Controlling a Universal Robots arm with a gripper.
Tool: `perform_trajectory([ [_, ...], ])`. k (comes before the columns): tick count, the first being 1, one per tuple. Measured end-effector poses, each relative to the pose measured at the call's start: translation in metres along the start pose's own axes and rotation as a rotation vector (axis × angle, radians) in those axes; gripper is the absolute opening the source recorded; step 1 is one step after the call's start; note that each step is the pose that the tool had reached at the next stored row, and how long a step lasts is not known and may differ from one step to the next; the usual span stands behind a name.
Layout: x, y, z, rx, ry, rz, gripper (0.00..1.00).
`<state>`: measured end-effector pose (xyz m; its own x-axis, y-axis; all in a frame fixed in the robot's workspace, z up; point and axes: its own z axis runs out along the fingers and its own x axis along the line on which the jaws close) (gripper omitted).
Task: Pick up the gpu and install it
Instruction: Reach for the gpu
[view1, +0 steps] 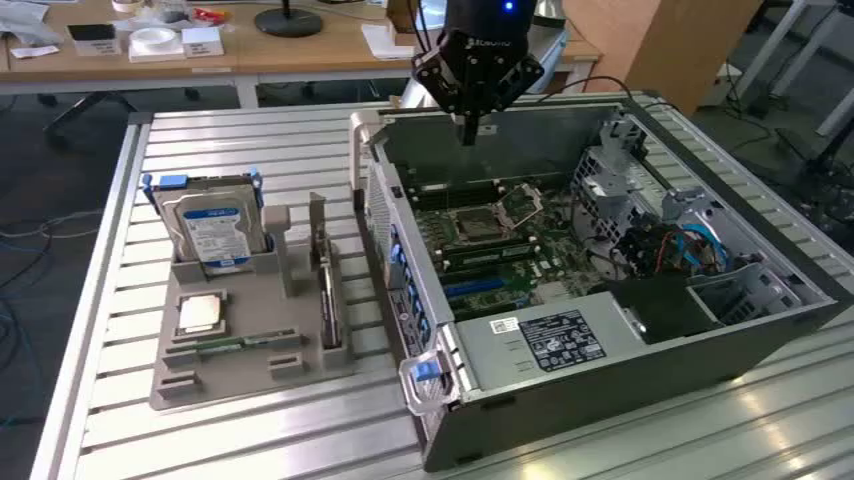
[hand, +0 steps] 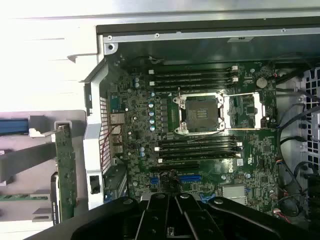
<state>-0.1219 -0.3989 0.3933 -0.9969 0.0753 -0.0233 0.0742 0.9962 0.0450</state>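
gripper closed, empty, over open case | slatted metal table | desks behind

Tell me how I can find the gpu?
Find the big open computer case, then the grey holder beside it at the exterior view's left. The gpu is the thin card standing on edge nearest the case, unlike the fat blue-labelled hard drive.
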Motion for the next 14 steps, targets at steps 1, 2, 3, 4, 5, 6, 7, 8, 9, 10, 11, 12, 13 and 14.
perform_trajectory([
  [1,0.0,0.0,0.0,0.0,0.0,0.0,0.11],
  [2,0.0,0.0,0.0,0.0,0.0,0.0,0.11],
  [3,0.0,0.0,0.0,0.0,0.0,0.0,0.11],
  [4,0.0,0.0,0.0,0.0,-0.0001,0.0,0.11],
  [5,0.0,0.0,0.0,-0.0001,0.0,0.0,0.11],
  [6,0.0,0.0,0.0,0.0,0.0,0.0,0.11],
  [7,0.0001,0.0,0.0,-0.0001,0.0,0.0,0.11],
  [8,0.0003,0.0,0.0,0.0,0.0,0.0,0.11],
  [9,0.0005,0.0,0.0,0.0001,0.0,0.0,0.11],
  [10,0.001,-0.0001,0.0,0.0,0.0,0.0,0.11],
  [11,0.0016,-0.0001,0.0,0.0,0.0,0.0,0.11],
  [12,0.0024,-0.0002,-0.0001,0.0,0.0,0.0,0.11],
  [13,0.0034,-0.0003,-0.0001,0.0001,0.0,0.0,0.11],
  [14,0.0043,-0.0003,-0.0001,0.0,0.0,0.0,0.11],
])
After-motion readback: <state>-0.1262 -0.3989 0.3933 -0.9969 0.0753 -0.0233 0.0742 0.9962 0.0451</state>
